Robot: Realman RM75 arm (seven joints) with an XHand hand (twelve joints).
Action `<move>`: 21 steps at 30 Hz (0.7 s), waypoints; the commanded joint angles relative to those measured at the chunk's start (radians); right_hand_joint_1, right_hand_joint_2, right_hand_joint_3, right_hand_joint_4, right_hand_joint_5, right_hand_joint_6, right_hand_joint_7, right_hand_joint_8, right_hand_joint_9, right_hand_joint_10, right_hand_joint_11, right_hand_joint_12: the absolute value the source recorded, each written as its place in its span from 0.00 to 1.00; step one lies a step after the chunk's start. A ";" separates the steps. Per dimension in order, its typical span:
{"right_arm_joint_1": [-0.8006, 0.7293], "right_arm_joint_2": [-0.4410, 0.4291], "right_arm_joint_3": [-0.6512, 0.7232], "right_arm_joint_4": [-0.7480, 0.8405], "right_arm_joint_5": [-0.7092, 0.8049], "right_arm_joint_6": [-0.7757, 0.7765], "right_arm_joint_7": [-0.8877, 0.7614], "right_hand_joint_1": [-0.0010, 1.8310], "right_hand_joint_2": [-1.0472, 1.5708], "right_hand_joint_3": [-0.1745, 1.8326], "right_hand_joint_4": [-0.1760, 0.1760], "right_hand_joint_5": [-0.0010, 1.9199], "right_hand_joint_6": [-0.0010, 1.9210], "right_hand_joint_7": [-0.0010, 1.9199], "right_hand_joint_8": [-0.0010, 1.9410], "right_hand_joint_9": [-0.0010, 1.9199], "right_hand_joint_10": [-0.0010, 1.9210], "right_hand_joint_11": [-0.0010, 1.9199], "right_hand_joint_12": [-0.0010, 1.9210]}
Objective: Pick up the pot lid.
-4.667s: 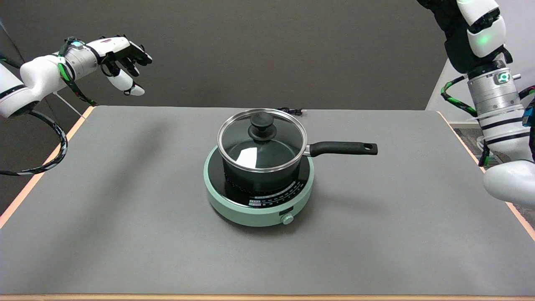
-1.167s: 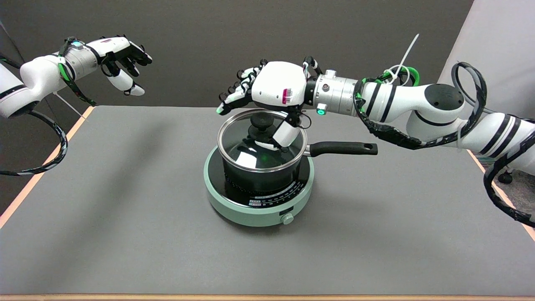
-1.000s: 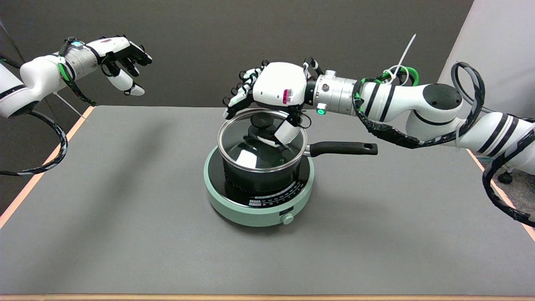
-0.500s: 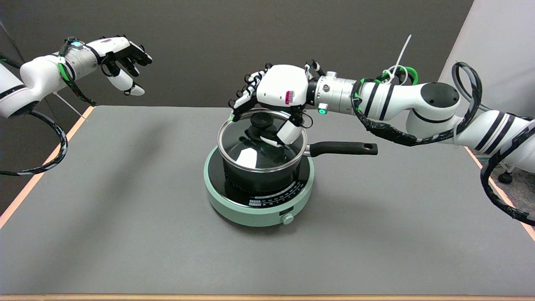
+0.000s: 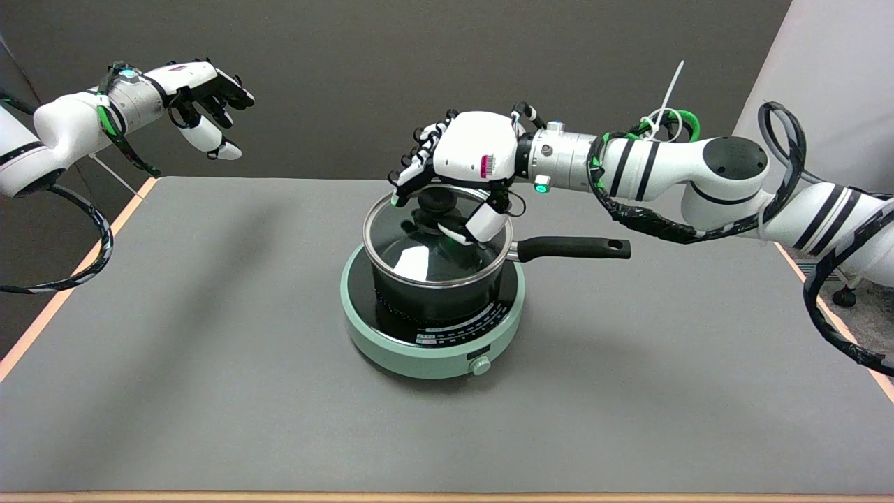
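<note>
Head view: pot lid [image 5: 426,251] under hand [image 5: 462,150]

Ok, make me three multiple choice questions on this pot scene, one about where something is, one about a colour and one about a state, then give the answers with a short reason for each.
1. Where does the pot stand?
A. On the bare table
B. On the round cooker
C. In the idle left hand

2. What colour is the cooker's body?
A. Pale green
B. Red
C. Yellow

3. What is the state of the pot lid?
A. Lying on the table beside the pot
B. Lifted high above the pot
C. On the pot, with the right robot hand around its knob

Answers:
1. B, the pot sits in the middle of the cooker's black top.
2. A, its rim and dial are pale green.
3. C, the lid's rim lies along the pot's rim, and the right robot hand curls about the black knob; a firm grip cannot be told.
</note>
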 commanded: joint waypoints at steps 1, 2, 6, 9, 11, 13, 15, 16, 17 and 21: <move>0.010 0.015 -0.003 -0.019 -0.019 0.010 0.001 0.49 0.64 0.58 0.92 0.32 0.20 0.38 0.12 0.36 0.27 0.24 0.49; 0.011 0.016 -0.003 -0.019 -0.019 0.010 0.001 0.49 0.64 0.58 0.92 0.32 0.20 0.38 0.12 0.36 0.27 0.24 0.49; 0.011 0.023 -0.003 -0.014 -0.019 0.010 0.001 0.49 0.64 0.58 0.93 0.33 0.21 0.38 0.13 0.37 0.28 0.24 0.49; 0.009 0.029 -0.003 -0.012 -0.019 0.010 0.001 0.49 0.64 0.58 0.93 0.33 0.21 0.39 0.13 0.37 0.28 0.24 0.49; 0.005 0.029 -0.003 -0.010 -0.019 0.010 0.001 0.48 0.64 0.58 0.93 0.33 0.21 0.39 0.14 0.38 0.29 0.24 0.49; 0.002 0.031 -0.003 -0.008 -0.014 0.011 0.001 0.48 0.64 0.57 0.94 0.33 0.21 0.40 0.14 0.38 0.29 0.24 0.49; 0.001 0.031 -0.003 -0.003 -0.012 0.011 0.005 0.48 0.65 0.57 0.94 0.33 0.21 0.41 0.15 0.39 0.30 0.25 0.50; 0.000 0.031 -0.003 0.002 -0.014 0.011 0.015 0.48 0.65 0.57 0.94 0.33 0.22 0.41 0.15 0.39 0.30 0.25 0.50; 0.002 0.031 -0.003 0.006 -0.016 0.011 0.028 0.48 0.65 0.57 0.95 0.33 0.22 0.41 0.15 0.39 0.30 0.25 0.50; 0.007 0.031 -0.003 0.020 -0.017 0.015 0.057 0.48 0.65 0.57 0.95 0.33 0.22 0.42 0.16 0.39 0.31 0.25 0.50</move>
